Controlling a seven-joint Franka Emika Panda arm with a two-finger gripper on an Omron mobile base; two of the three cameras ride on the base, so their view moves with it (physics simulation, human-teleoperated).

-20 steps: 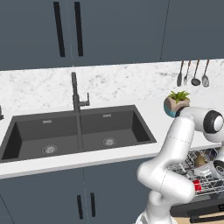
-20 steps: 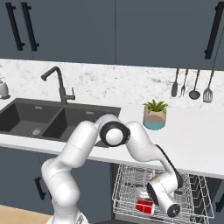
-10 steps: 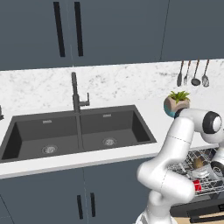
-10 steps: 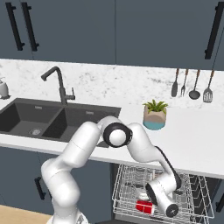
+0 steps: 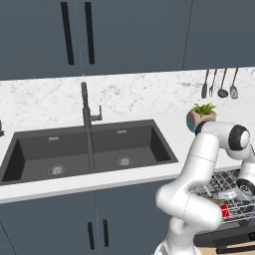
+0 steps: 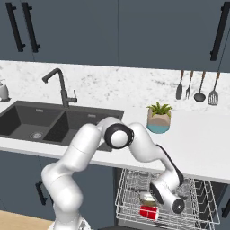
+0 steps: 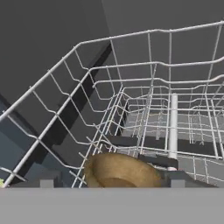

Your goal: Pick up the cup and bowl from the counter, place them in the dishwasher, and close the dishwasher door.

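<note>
Flat, even rendered light, soft shadows, no glare; slightly soft focus, dim inside the dishwasher [image 7: 52, 48].

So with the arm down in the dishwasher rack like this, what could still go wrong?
The bowl sits right under the gripper among the rack wires, so pulling out carelessly could tip it or snag a wire. The cup lies close beside the hand and could be knocked. The rack is pulled out, so the dishwasher door cannot close until it goes back in.
</note>
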